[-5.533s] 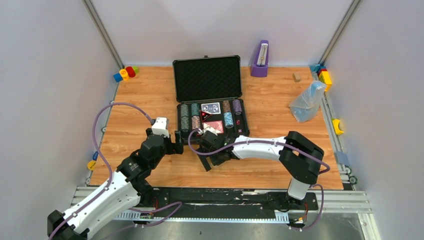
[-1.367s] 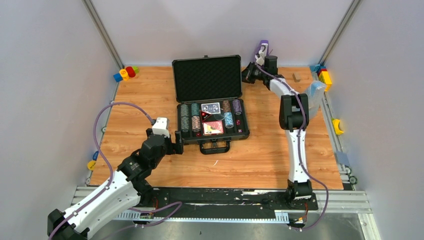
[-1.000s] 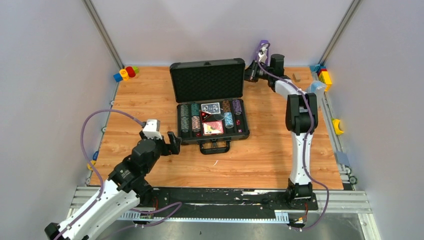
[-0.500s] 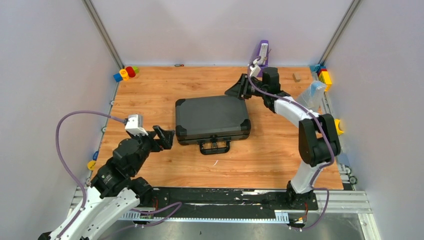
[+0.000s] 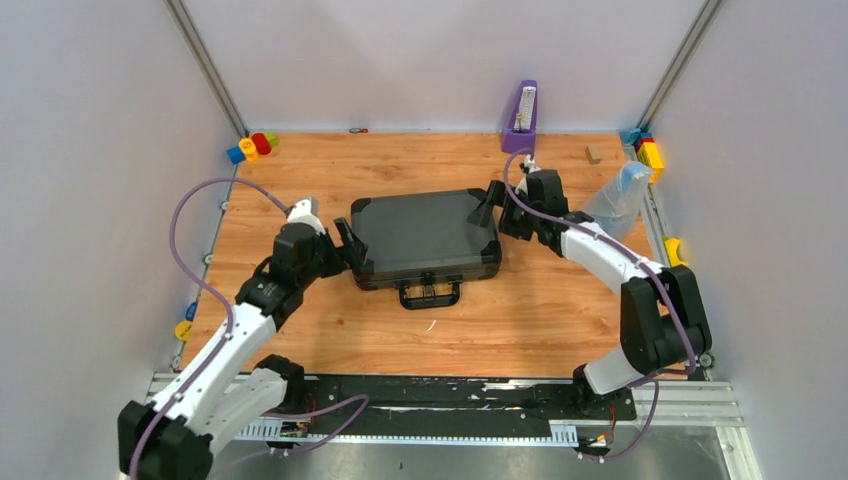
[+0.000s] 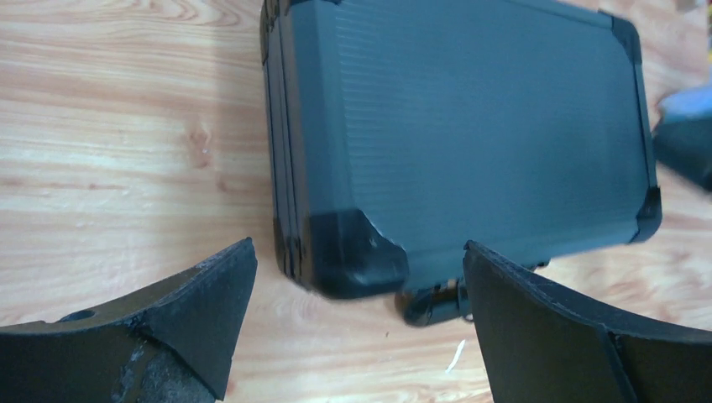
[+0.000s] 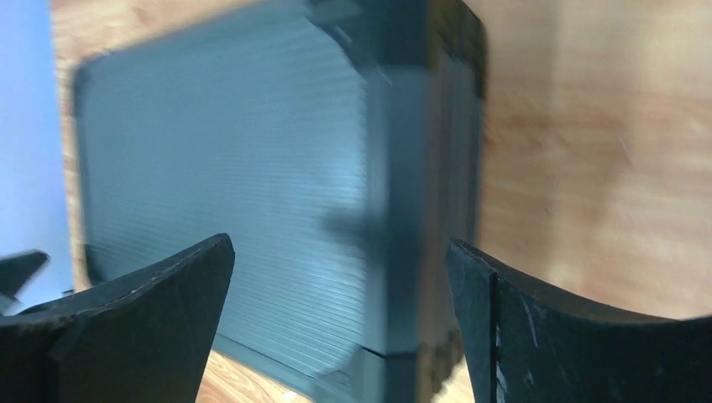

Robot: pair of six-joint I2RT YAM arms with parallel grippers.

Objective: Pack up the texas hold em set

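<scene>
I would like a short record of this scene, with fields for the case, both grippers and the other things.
case: black hard case, lid shut, flat on the wooden table
handle: on the near long side, toward the arm bases
left gripper: open, at the case's left end
right gripper: open, at the case's right end
contact: cannot tell for either gripper
others: toy blocks back left, purple stand at back, clear bag right

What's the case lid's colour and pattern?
The lid is black, finely ribbed; clearest in the left wrist view.
</scene>
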